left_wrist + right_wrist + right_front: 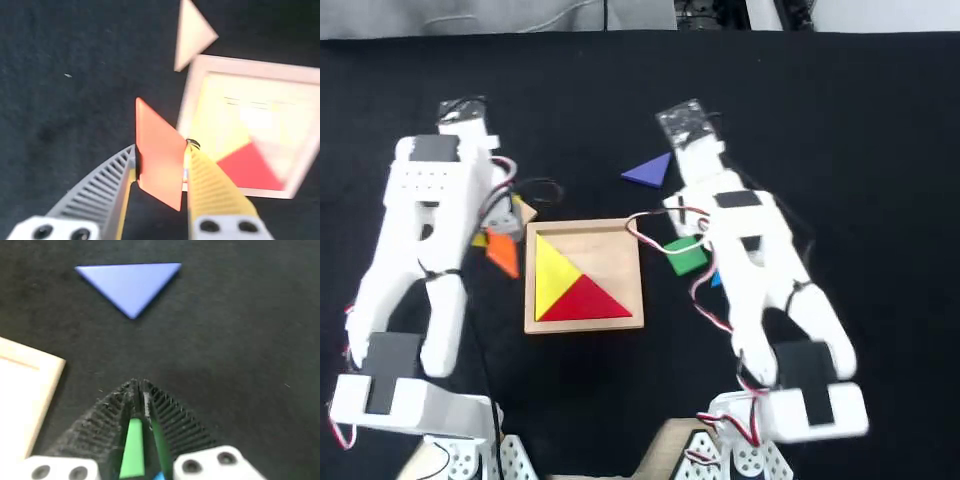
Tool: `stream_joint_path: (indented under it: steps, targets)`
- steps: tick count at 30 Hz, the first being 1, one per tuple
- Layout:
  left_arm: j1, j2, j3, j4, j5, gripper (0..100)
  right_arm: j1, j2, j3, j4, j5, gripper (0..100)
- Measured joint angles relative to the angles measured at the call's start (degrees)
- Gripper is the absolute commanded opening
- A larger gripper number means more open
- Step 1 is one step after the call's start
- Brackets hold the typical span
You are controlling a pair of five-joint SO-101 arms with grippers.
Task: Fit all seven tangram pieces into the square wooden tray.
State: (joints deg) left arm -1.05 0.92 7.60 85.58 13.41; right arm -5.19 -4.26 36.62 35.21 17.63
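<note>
The square wooden tray (pixel 632 240) (pixel 200 64) holds a yellow triangle (pixel 553 272) (pixel 226 140) and a red triangle (pixel 588 300) (pixel 247 167). My left gripper (pixel 502 238) (pixel 161 147) is shut on an orange piece (pixel 504 256) (pixel 160 165), held flat just off the tray's left rim. A pale triangle (pixel 526 210) (pixel 192 32) lies by the tray's far left corner. My right gripper (pixel 675 205) (pixel 137 386) is shut, just right of the tray, with a blue-violet triangle (pixel 648 170) (pixel 131 282) beyond its tips. A green piece (pixel 686 255) (pixel 134 447) lies under that arm.
A small blue piece (pixel 716 279) peeks out beside the green one under the right arm. A bit of yellow (pixel 478 240) shows under the left arm. The black table runs open behind and in front of the tray. The tray's corner (pixel 25 390) sits close to the right gripper.
</note>
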Motion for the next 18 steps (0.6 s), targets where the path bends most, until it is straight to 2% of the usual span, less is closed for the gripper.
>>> stream_joint_path:
  steps: [8,12,18]
  targets:
    - [17.8,-0.1,0.0,0.2,16.7,8,5.8,-7.7,5.7,-1.1,0.0,1.1]
    - [22.9,-0.1,0.3,-3.3,18.6,8,9.6,-7.9,7.9,-4.7,0.0,1.1]
    - [25.2,5.5,2.9,-14.1,19.3,8,10.3,-7.9,10.2,-9.1,-3.3,1.1]
